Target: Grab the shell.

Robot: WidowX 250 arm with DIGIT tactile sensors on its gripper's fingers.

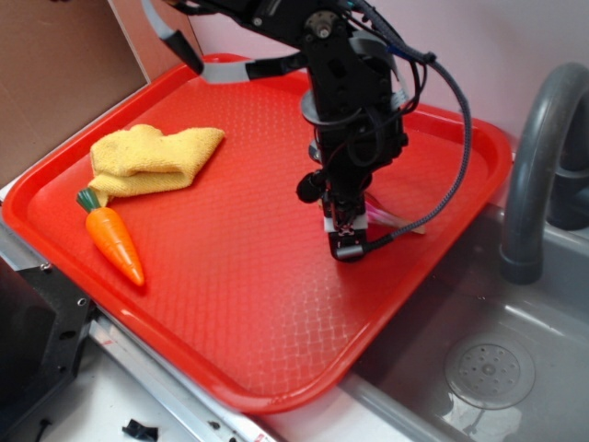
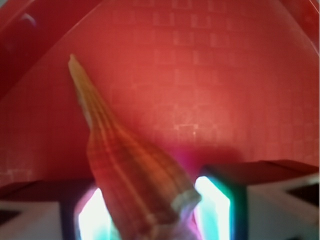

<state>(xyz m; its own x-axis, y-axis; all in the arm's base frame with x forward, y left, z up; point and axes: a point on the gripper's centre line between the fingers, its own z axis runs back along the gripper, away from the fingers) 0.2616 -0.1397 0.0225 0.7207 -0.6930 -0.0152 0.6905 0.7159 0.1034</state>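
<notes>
No brand names, labels or readable writing showed up anywhere, so nothing to report there.

A grey sink [image 1: 515, 368] was on the right side, with one round drain [image 1: 490, 373] in its floor and one curved grey faucet [image 1: 543, 157] rising over it. A single red tray [image 1: 230, 304] with a fine waffle texture sat partly over the sink's edge, and a pale wall ran behind it. A brown board [image 1: 55, 74] stood at the far left corner.

The black robot arm [image 1: 345, 92] came down over the right part of the tray, one black cable [image 1: 460, 138] looping off its side.

On the tray's left part lay one yellow cloth [image 1: 152, 158], loosely folded. Just in front of it lay one orange toy carrot [image 1: 115, 241] with a green top, the top touching or nearly touching the cloth edge.

The gripper [image 1: 346, 235] was down at the tray surface, and in the wrist view its fingers [image 2: 215, 205] were closed in against the shell [image 2: 127, 170] on both sides, so it looked clamped on it. One shell only: tan with brown stripes, wide end between the fingers, thin tail pointing away across the tray. I couldn't tell whether it was lifted or resting on the tray. In the exterior view only a pale sliver stuck out beside the gripper.
</notes>
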